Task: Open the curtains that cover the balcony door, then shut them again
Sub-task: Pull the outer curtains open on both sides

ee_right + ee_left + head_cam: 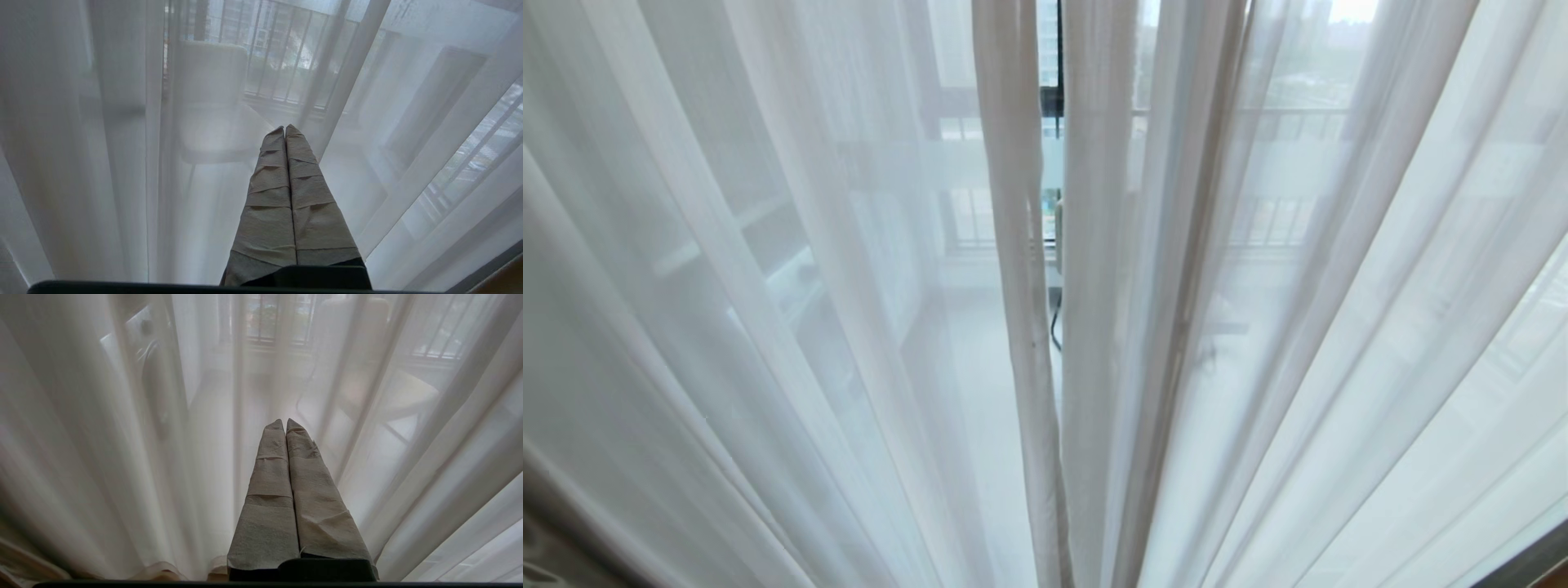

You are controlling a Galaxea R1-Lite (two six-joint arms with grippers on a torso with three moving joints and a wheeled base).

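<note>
Curtains [849, 327] of sheer white are seen hanging drawn, with a thin gap at the centre where the balcony door [1052, 98] frame shows. The left gripper [285, 424] is held with jaws pressed together, gripping nothing, folds just ahead of its tips. The right gripper [284, 130] is likewise closed and empty, sheer fabric ahead and on both sides.

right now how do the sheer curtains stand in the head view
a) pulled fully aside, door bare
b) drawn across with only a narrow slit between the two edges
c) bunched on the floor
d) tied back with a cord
b: the sheer curtains hang across the whole head view, and only a thin gap between their two hemmed edges shows the dark frame of the balcony door behind.
</note>
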